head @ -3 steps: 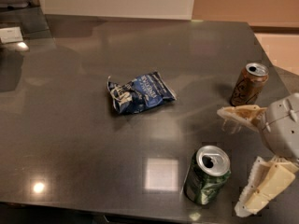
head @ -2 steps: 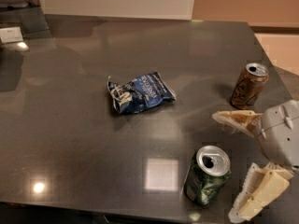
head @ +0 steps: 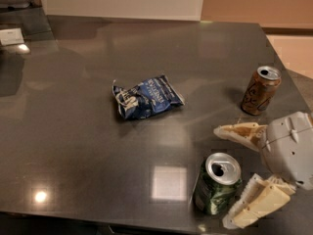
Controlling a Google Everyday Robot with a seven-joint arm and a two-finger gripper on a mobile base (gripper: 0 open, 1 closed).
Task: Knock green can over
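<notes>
The green can (head: 216, 184) stands upright near the table's front edge, dark green with lighter mottling and an open silver top. My gripper (head: 234, 174) comes in from the right with its two cream fingers spread wide. One finger (head: 238, 133) lies behind and to the right of the can, the other (head: 254, 207) is at the can's right side, very close to it or touching. The can's right side sits between the fingertips. The gripper is open and holds nothing.
A brown-gold can (head: 260, 90) stands upright behind the gripper near the table's right edge. A blue snack bag (head: 145, 97) lies mid-table. The dark glossy table (head: 73, 146) ends just in front of the green can and drops off at the right.
The gripper has shifted left toward the green can; its near finger now sits right beside the can. The can still stands upright in the same spot.
</notes>
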